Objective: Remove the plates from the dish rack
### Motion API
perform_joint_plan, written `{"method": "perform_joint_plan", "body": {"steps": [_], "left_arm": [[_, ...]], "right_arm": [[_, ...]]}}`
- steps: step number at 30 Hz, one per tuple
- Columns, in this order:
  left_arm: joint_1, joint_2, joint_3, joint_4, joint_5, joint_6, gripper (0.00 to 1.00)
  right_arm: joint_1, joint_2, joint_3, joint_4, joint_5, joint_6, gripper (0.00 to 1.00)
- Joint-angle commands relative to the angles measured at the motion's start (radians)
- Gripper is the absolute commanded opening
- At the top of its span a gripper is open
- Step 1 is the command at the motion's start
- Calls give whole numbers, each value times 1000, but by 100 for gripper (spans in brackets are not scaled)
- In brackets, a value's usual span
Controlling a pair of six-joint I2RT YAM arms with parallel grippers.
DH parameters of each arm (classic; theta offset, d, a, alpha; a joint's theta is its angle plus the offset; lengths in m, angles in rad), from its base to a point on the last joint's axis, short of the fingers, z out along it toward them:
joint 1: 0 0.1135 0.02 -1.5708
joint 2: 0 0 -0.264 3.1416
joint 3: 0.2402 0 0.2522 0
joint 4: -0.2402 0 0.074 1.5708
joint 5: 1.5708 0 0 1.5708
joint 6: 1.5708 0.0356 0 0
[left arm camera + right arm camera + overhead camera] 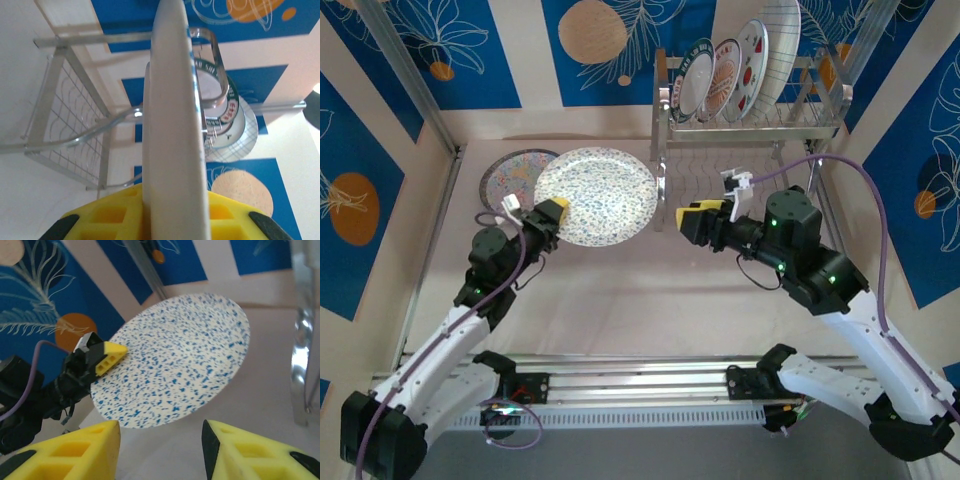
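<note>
- The left end effector (552, 212) is clenched on the near rim of the speckled plate (598, 195). The left wrist view shows the plate edge-on between the yellow pads.
- That plate is held face up over the desk (650, 300), just left of the dish rack (750, 128). From above, its far-left edge overlaps a floral plate (515, 175) that lies flat on the desk. The two do not touch.
- The right end effector (692, 220) is released, with its jaws apart and nothing between them. It sits near the rack's lower shelf, pointing towards the speckled plate.
- Four more plates (725, 78) stand upright in the rack's upper slots, yet to come out.
- The step in hand looks like setting the speckled plate down, probably onto the floral one.
- To do it well, carry the plate left until it is centred over the floral plate and level it (a one-sided rim grip lets the far edge droop). Lower it slowly and open only once the plate rests.
- Keep the right arm back from the plate's swing.
</note>
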Motion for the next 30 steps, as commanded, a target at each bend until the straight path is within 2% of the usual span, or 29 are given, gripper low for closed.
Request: {"method": "perform_joint_plan", "body": {"steps": [1, 11, 16, 24, 30], "left_arm": [[23, -57, -23, 36, -93, 9, 21], [32, -115, -109, 16, -289, 96, 22], [39, -91, -153, 55, -362, 112, 22], [133, 56, -192, 191, -360, 109, 23], [251, 200, -196, 331, -279, 94, 23]], "right_arm": [[69, -4, -22, 102, 91, -173, 50], [202, -24, -89, 253, 228, -330, 57], [212, -25, -96, 271, 241, -368, 59], [212, -23, -98, 265, 221, -375, 63], [212, -20, -101, 268, 219, -381, 64]]}}
